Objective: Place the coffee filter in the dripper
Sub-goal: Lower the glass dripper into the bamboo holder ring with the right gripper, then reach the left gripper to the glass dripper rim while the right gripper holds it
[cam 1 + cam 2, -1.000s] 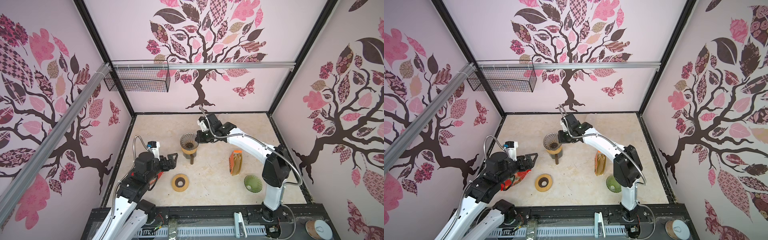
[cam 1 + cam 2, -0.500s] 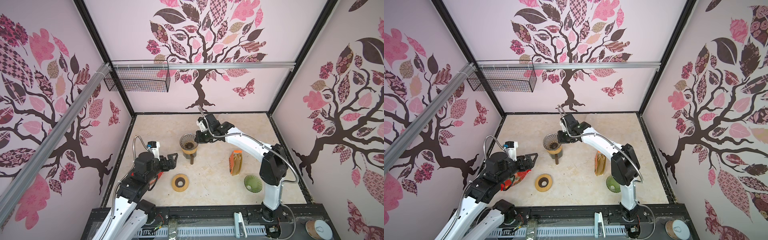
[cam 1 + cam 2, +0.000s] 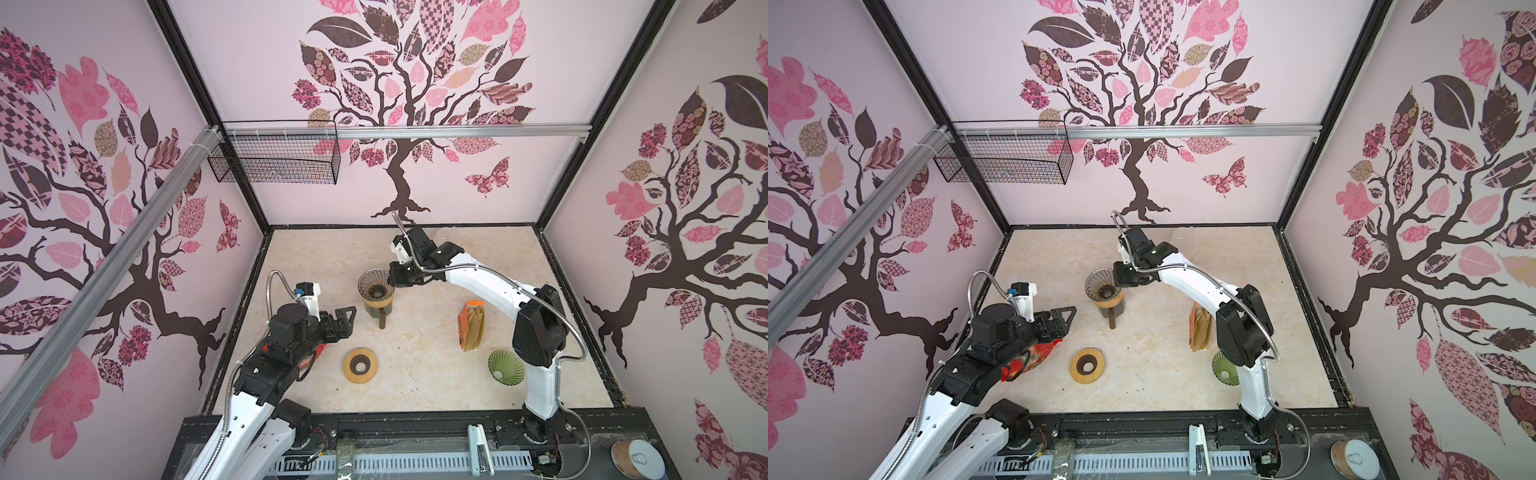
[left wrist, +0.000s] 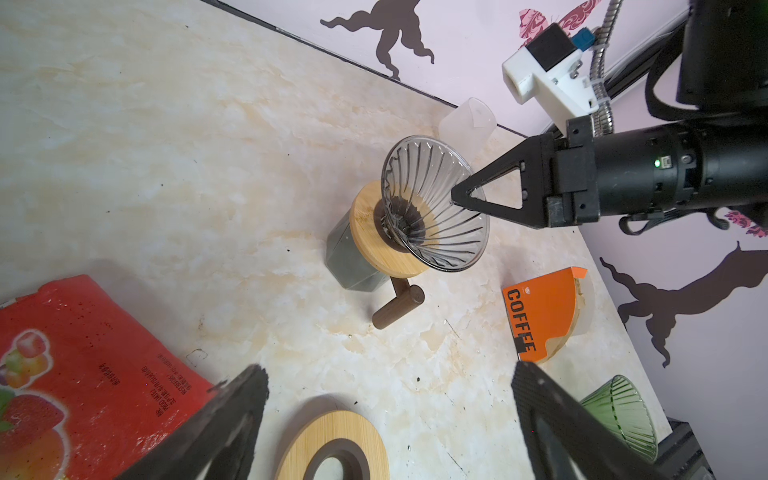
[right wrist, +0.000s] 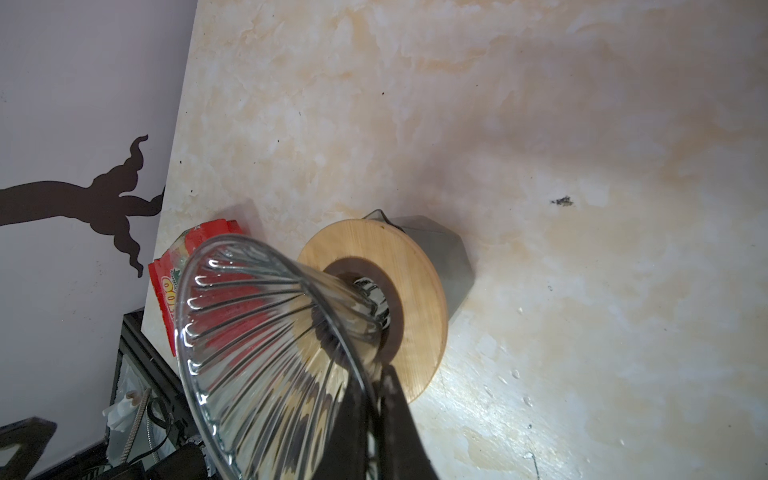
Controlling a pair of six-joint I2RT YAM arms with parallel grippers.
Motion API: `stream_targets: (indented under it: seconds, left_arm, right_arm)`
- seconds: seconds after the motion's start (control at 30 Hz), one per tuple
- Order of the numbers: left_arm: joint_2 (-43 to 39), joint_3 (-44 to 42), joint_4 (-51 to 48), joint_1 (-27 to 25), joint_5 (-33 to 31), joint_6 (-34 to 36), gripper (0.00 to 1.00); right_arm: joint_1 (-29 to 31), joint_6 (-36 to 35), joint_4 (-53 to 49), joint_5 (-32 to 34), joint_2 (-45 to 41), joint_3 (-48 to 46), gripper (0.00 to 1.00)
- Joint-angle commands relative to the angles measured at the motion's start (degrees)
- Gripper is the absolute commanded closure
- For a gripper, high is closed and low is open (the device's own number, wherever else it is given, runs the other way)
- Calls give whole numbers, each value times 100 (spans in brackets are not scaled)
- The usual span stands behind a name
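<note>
At the dripper (image 4: 432, 208) rim, the right gripper (image 4: 457, 199) is pinching the glass wall, jaws clamped on it. The dripper is sitting nose-down in the wood ring (image 4: 386, 249) on the grey server (image 4: 349, 266), looking tilted toward the gripper. No filter is sitting in it yet.

Filters (image 3: 473, 328) are standing on edge in the orange sleeve (image 4: 540, 316), well apart from the dripper and toward the robot's base, near the right arm's elbow. The sleeve's long axis is running roughly front-to-back in both top views, with paper edges showing at its curved open side.

The left gripper (image 3: 347, 320) is hanging wide open, holding nothing. It is sitting on the opposite side of the dripper from the sleeve, near the red bag (image 4: 83, 374).

My read: the right arm is sitting nearer the filters, but it is busy. Either it is going to have to let go first, or the left is going to have to reach across.
</note>
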Motion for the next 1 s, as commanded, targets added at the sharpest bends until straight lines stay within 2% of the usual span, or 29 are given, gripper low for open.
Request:
stream_targets:
  seconds: [0.0,0.17,0.4,0.53,0.73,0.87,0.97]
  left_arm:
    - [137,259,131,31,97,105,5]
    - [747,641,71,31,178,-47,10]
    - [1750,1396,73,34,-13,-397,26]
    - [2324,1831,-106,48,-454,-602,37]
    - [3021,2287,-231,71,-534,-719,53]
    - [3322,2372,-194,109,-545,-744,53]
    - [3514,2414,-145,143,-485,-769,57]
  right_arm:
    - [32,-75,-349,-131,318,222,91]
    - [33,-101,-519,-154,339,238,91]
    - [39,-199,-814,-137,420,491,90]
    - [34,-244,-912,-145,483,681,89]
    - [23,-277,-941,-188,564,805,89]
    - [23,-286,-957,-215,615,866,89]
    - [24,-295,-973,-216,645,891,89]
